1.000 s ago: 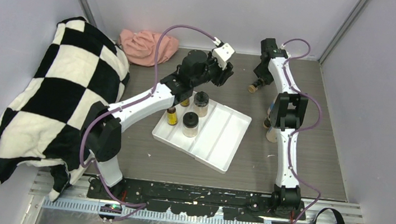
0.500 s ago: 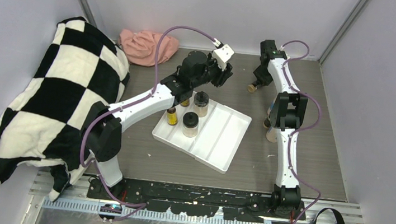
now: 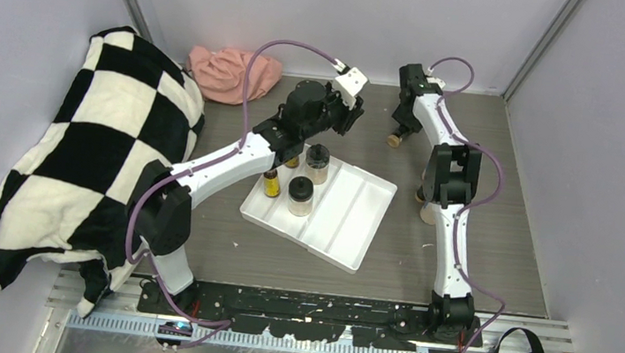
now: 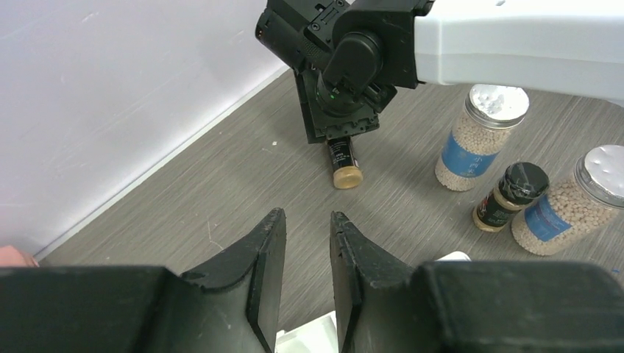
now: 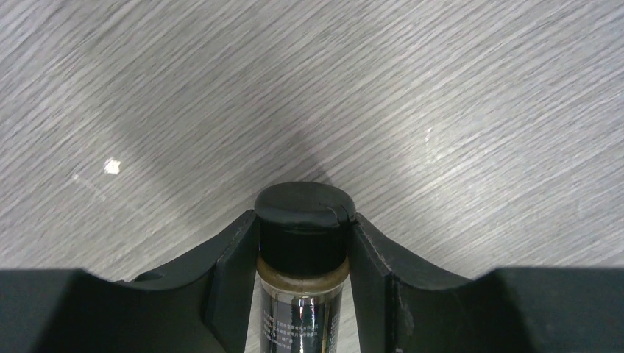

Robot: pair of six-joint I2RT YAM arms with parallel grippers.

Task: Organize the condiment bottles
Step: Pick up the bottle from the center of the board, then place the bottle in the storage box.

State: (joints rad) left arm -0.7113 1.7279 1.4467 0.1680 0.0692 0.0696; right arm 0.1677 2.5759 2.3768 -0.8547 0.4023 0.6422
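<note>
My right gripper (image 5: pixel 303 217) is shut on the black cap of a tiny dark bottle (image 5: pixel 303 294). From above, the right gripper (image 3: pixel 401 124) is at the back middle of the table, and the bottle (image 3: pixel 394 139) hangs tilted, tan base outward. My left gripper (image 4: pixel 305 235) is empty, its jaws a little apart; it hovers (image 3: pixel 353 116) past the far corner of the white tray (image 3: pixel 348 225). The tray holds two black-lidded beige jars (image 3: pixel 317 161) (image 3: pixel 300 195) and two slim yellow bottles (image 3: pixel 272 183). Two clear shakers (image 4: pixel 482 125) (image 4: pixel 570 202) and another tiny dark bottle (image 4: pixel 510 195) stand on the table at the right.
A pink cloth (image 3: pixel 232 74) lies at the back left. A black-and-white checkered blanket (image 3: pixel 89 160) covers the left side. Grey walls close in the back and both sides. The right arm's forearm (image 3: pixel 451 179) partly hides the shakers from above.
The right gripper has moved a little to the left with the dark bottle. The left gripper has barely shifted.
</note>
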